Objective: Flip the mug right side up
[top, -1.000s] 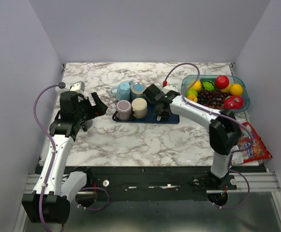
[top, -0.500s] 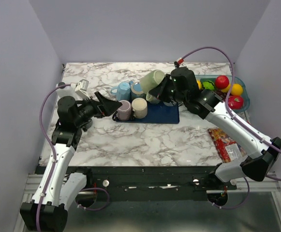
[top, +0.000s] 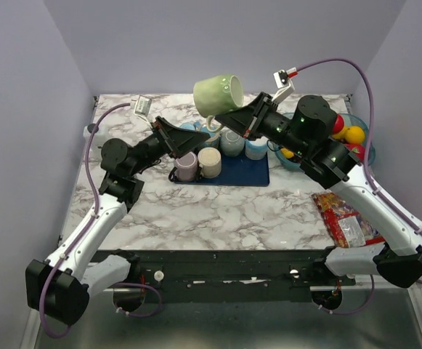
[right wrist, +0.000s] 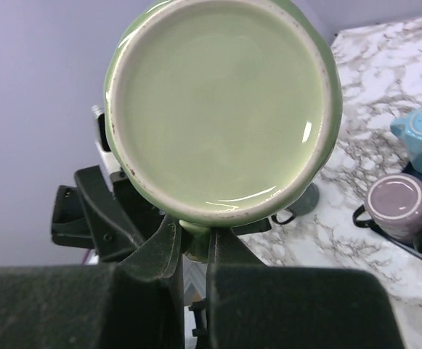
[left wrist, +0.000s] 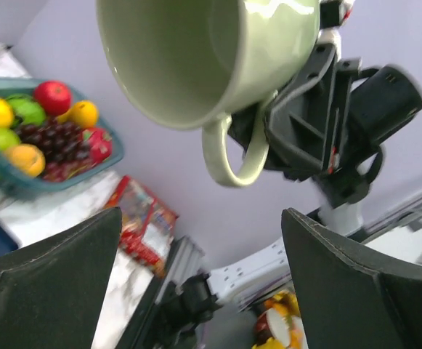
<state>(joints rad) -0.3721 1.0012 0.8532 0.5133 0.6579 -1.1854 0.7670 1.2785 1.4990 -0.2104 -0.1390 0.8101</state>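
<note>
The green mug [top: 216, 93] hangs high above the table, lying on its side with its mouth toward the left and its handle [top: 212, 123] pointing down. My right gripper [top: 230, 121] is shut on that handle. In the right wrist view the mug's flat base [right wrist: 218, 109] fills the frame above my right gripper [right wrist: 194, 236]. My left gripper [top: 168, 134] is raised just left of and below the mug, open and holding nothing. The left wrist view looks into the mug's mouth [left wrist: 211, 51] from below, with my left gripper [left wrist: 202, 214] spread wide under the handle [left wrist: 232, 153].
Below the mug a dark blue tray [top: 250, 171] carries a purple mug [top: 186, 163], a cream mug [top: 209, 161] and pale blue mugs [top: 232, 142]. A fruit bowl [top: 356, 145] stands at the back right, partly behind the right arm. A snack packet [top: 345, 222] lies at the right.
The right arm has lifted the green mug up off the tray and leftward, tipping it onto its side. The left arm has risen and reached toward it, still open.
</note>
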